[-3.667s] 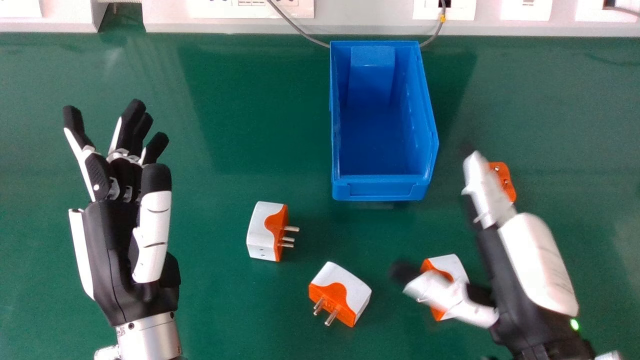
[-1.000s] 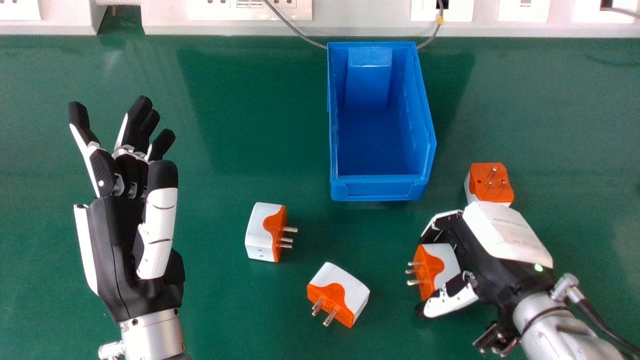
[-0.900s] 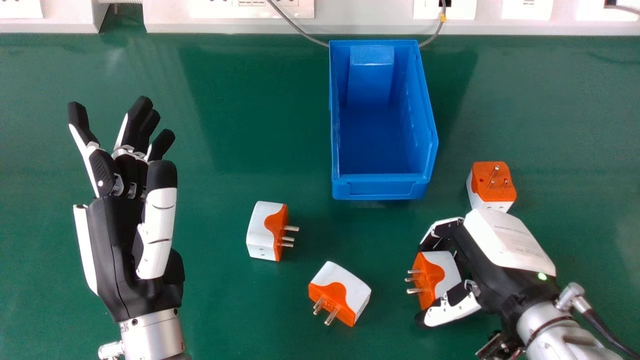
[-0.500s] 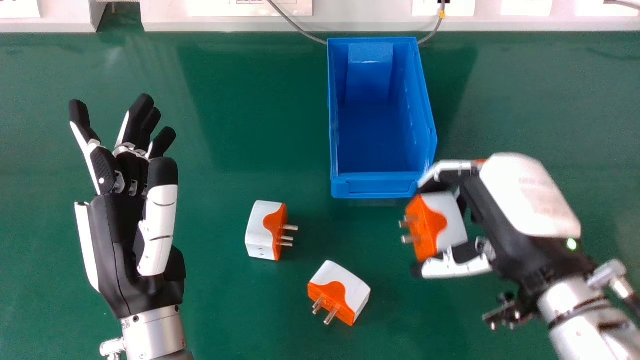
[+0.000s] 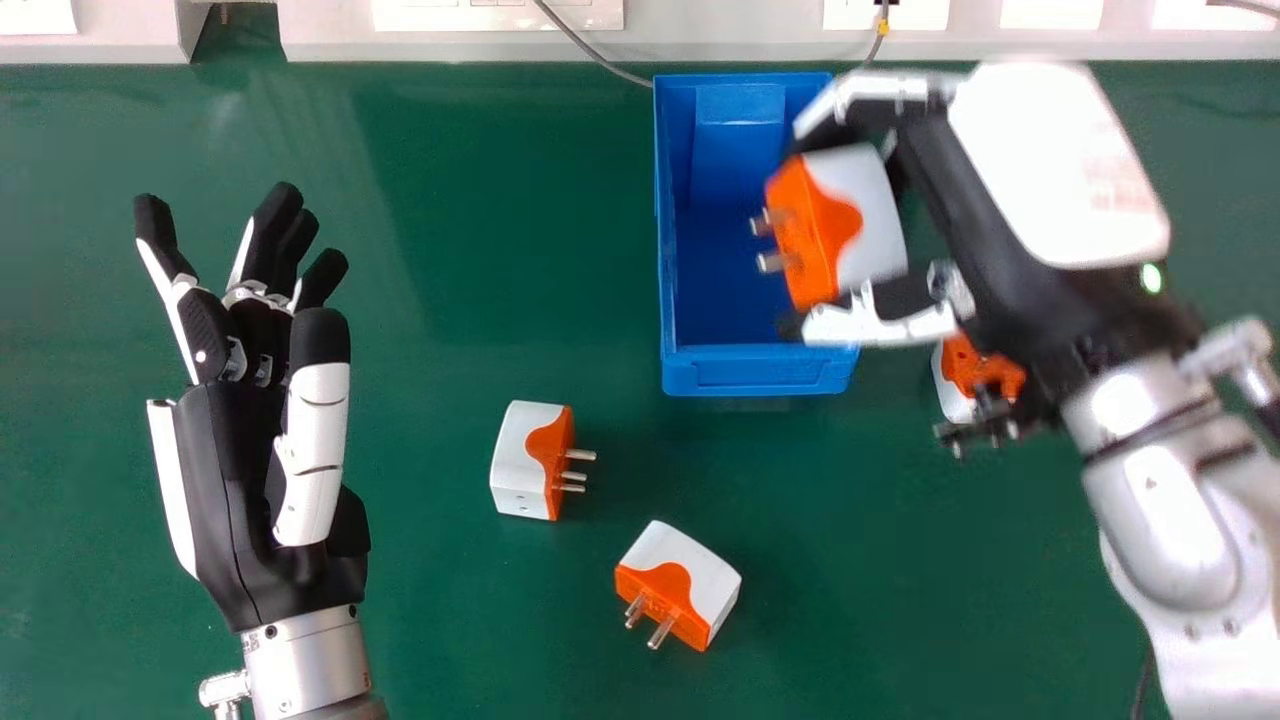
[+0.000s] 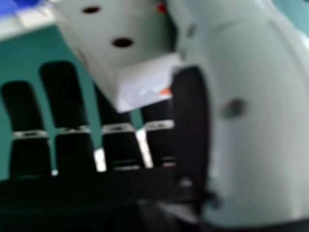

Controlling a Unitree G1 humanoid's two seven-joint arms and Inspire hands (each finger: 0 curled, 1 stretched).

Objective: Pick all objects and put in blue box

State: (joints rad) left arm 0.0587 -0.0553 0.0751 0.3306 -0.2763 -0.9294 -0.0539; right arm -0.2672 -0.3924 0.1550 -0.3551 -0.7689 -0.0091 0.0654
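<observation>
So the plug adapter (image 5: 850, 220) is up off the table, pinched between thumb and fingers of the right hand (image 5: 1010, 205), overlapping the right wall of the blue bin (image 5: 760, 374) in the head view. My worry: let go here and it could clip that rim and tumble outside, pins snagging. Can't tell how much height it's got. Left hand (image 5: 240, 450) is idle at the left, fingers relaxed.

Black-and-white right hand (image 5: 1060, 170): blurred, both views
Blue plastic box (image 5: 758, 374): right wall mostly behind hand
Orange-and-white plug adapter (image 5: 962, 368) right of box: partly hidden
</observation>
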